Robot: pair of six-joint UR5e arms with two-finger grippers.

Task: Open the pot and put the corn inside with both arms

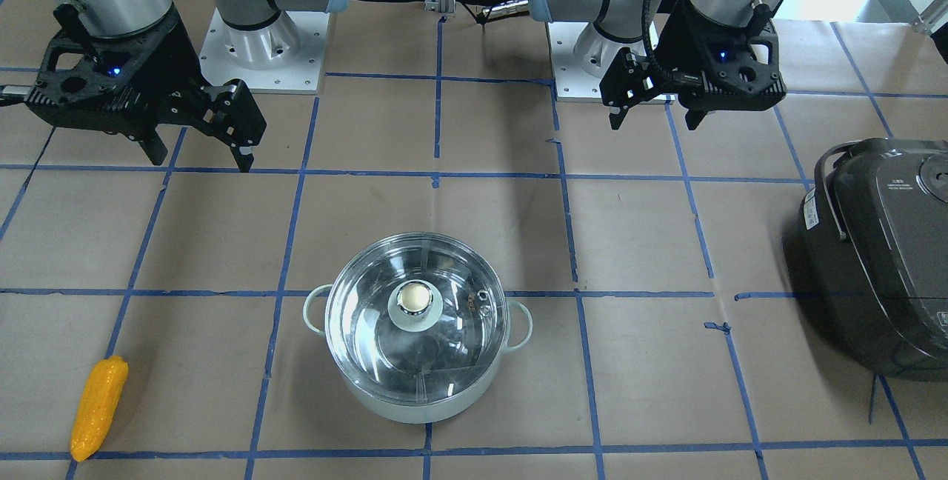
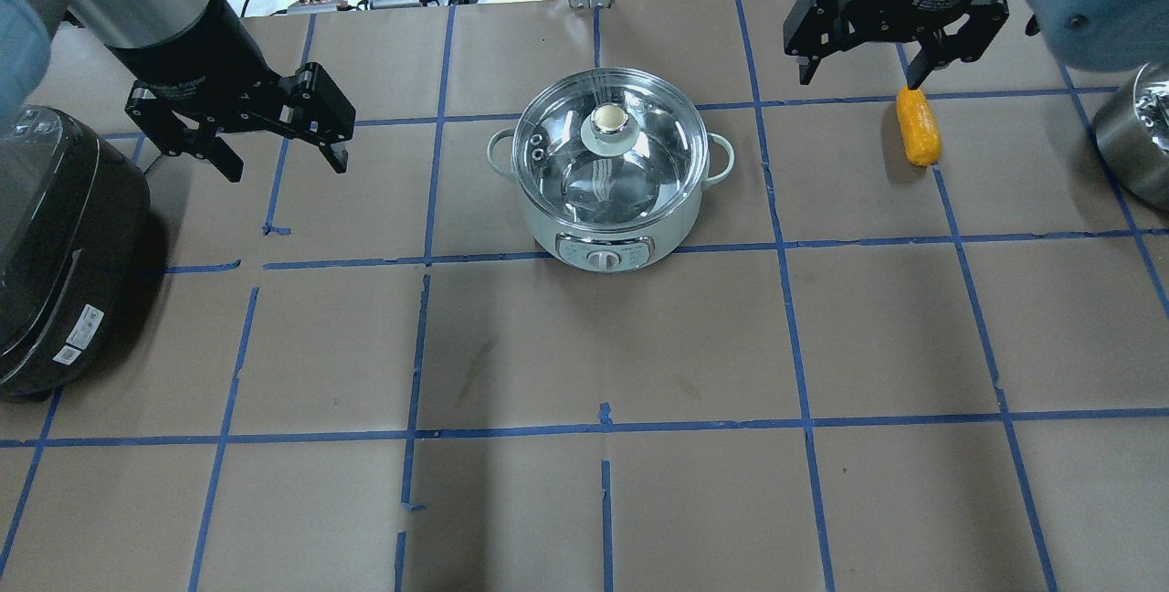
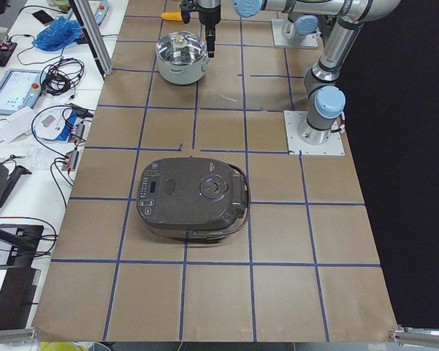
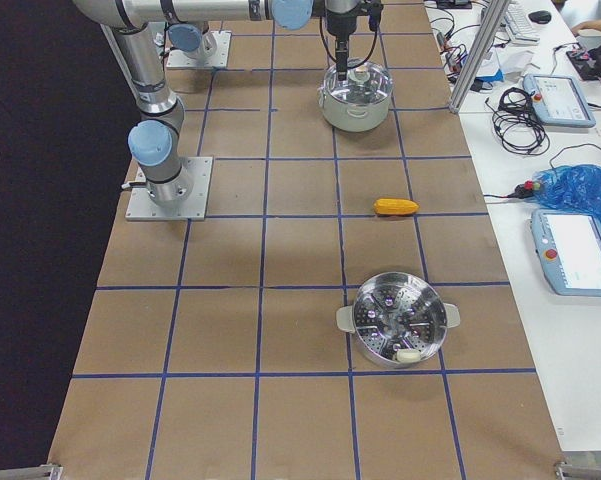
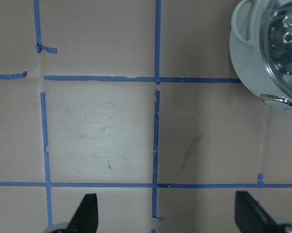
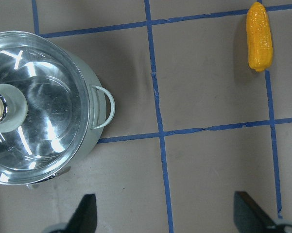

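Note:
The pale mint-green pot (image 2: 541, 225) stands mid-table with its clear glass lid (image 2: 644, 163) on and the knob (image 1: 415, 298) on top. It also shows in the front view (image 1: 415, 407) and both wrist views (image 5: 248, 63) (image 6: 90, 141). The yellow-orange corn (image 2: 917, 126) lies flat on the paper to the pot's right, also in the right wrist view, but to its left in the front view (image 1: 98, 407). My left gripper (image 2: 283, 167) (image 1: 653, 124) hovers open and empty left of the pot. My right gripper (image 2: 858, 79) (image 1: 201, 161) hovers open and empty, one fingertip just behind the corn.
A dark grey rice cooker (image 2: 55, 245) sits at the table's left side. A steel steamer pot (image 4: 398, 318) stands at the right end. Blue tape lines grid the brown paper. The arm bases (image 1: 259, 43) stand at the robot's edge.

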